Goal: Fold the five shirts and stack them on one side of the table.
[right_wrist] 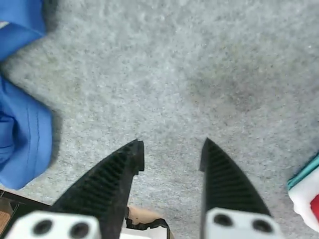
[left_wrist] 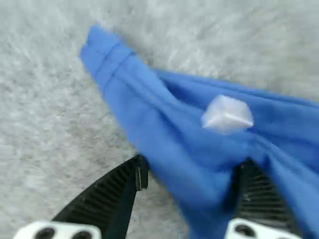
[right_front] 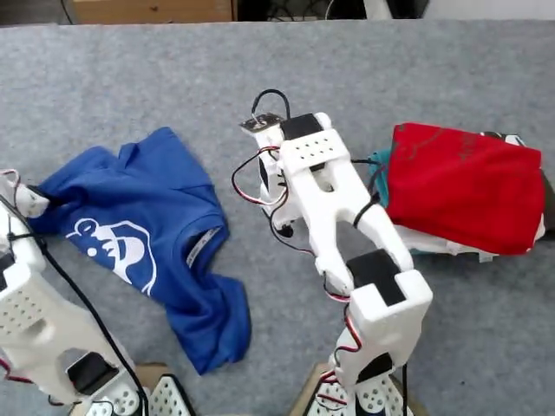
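Observation:
A blue shirt (right_front: 147, 234) with a white print lies crumpled and unfolded on the left half of the grey table. My left gripper (right_front: 30, 199) is at a corner of its hem. In the left wrist view this gripper (left_wrist: 192, 172) is open wide, with a fold of the blue hem (left_wrist: 164, 124) lying between its fingers. The right arm (right_front: 321, 173) stands mid-table between the blue shirt and a stack of folded shirts. A red shirt (right_front: 460, 186) tops that stack. My right gripper (right_wrist: 172, 149) is open over bare table, holding nothing.
Teal, white and dark edges (right_front: 434, 243) of other folded shirts show under the red one at the table's right side. A small white tag (left_wrist: 227, 114) sits on the blue cloth. Both arm bases (right_front: 364, 390) stand at the near edge. The far table (right_front: 173, 78) is bare.

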